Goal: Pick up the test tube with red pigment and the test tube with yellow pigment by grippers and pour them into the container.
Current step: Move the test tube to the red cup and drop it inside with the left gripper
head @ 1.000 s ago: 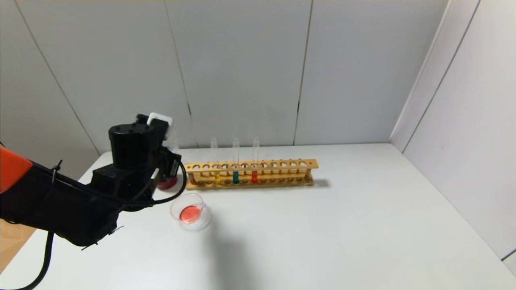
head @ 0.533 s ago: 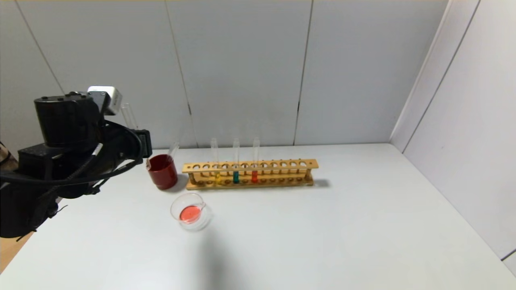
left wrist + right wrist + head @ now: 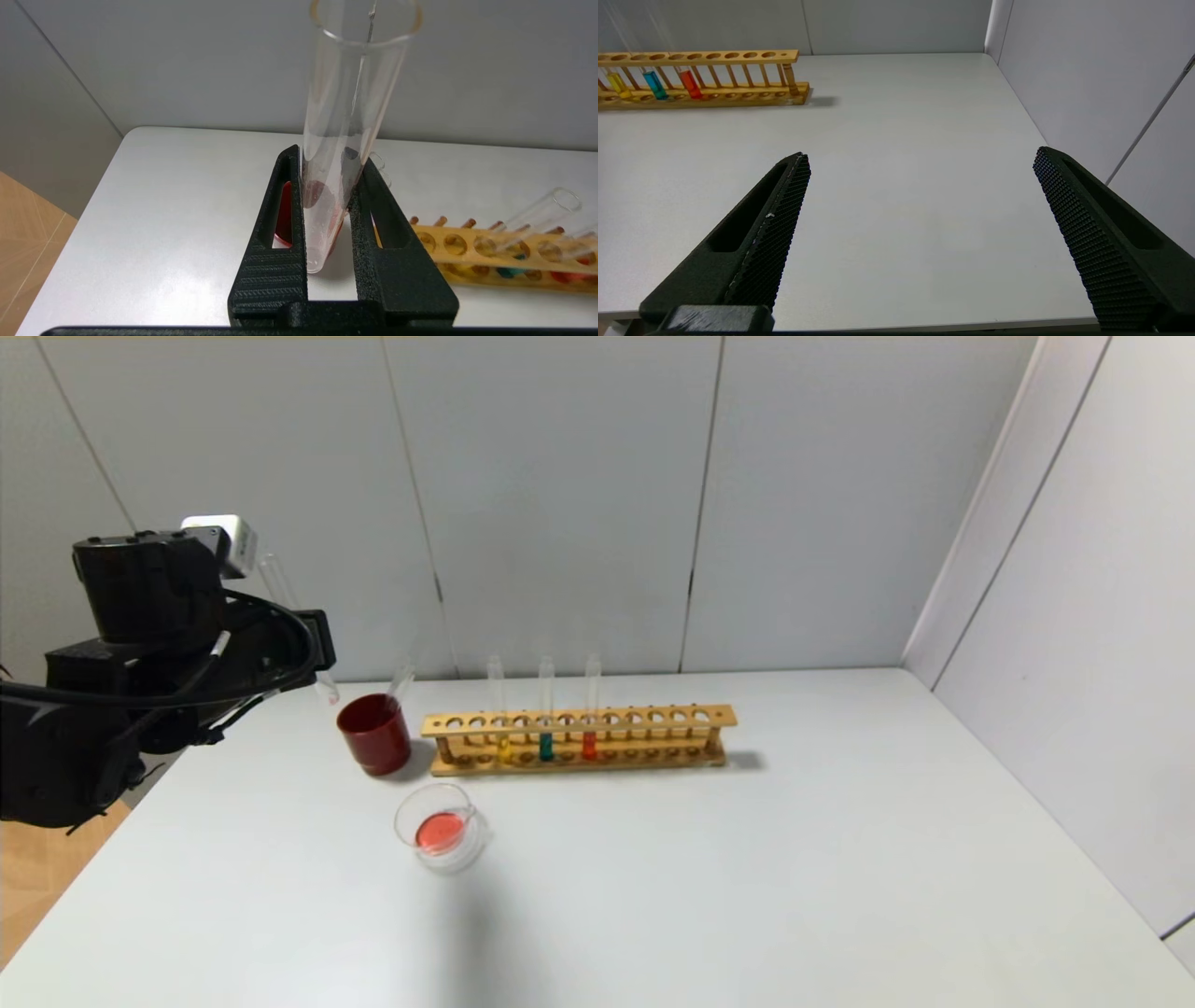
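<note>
My left gripper (image 3: 317,649) is shut on the test tube with red pigment (image 3: 299,625), held high at the far left, above and left of the dark red cup (image 3: 374,735). In the left wrist view the tube (image 3: 345,116) stands between the jaws of the gripper (image 3: 329,161), almost empty with only a pink-red film. The container (image 3: 441,828) sits in front of the cup with coral-red liquid in it. The test tube with yellow pigment (image 3: 502,745) stands in the wooden rack (image 3: 653,719). My right gripper (image 3: 920,158) is open and empty over bare table.
The rack also holds a teal-liquid tube (image 3: 546,745) and a deeper red tube (image 3: 589,743). An empty tube (image 3: 401,677) leans in the cup. Walls close off the back and the right. The table's left edge is below my left arm.
My left arm has risen and swung left with the tube, away from over the cup and container, uncovering the cup. The right arm has not visibly moved.
</note>
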`<state>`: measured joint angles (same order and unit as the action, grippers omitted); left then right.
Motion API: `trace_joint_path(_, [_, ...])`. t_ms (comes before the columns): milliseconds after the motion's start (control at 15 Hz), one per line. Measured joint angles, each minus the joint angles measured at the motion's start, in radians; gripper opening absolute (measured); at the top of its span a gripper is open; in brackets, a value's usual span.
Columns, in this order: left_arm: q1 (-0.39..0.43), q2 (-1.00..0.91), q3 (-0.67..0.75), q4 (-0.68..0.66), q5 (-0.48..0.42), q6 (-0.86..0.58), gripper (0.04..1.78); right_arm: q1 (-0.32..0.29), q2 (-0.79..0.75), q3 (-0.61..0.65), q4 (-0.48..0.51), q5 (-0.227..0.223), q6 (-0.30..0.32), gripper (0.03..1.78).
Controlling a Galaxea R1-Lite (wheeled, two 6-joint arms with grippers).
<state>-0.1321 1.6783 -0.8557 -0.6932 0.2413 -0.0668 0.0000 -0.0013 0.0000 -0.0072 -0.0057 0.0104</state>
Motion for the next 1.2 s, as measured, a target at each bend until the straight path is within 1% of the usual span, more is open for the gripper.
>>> trace_joint_path(333, [0.031, 0.131, -0.046, -0.094, -0.041, -0.002, 0.32, 0.000, 0.000, 0.000, 0.000, 0.000, 0.000, 1.75])
trace_joint_path(800, [0.051, 0.269, -0.084, -0.148, -0.044, 0.000, 0.32, 0.000, 0.000, 0.000, 0.000, 0.001, 0.000, 1.75])
trace_joint_path(1200, [0.073, 0.360, -0.135, -0.149, -0.056, 0.001, 0.32, 0.000, 0.000, 0.000, 0.000, 0.000, 0.000, 1.75])
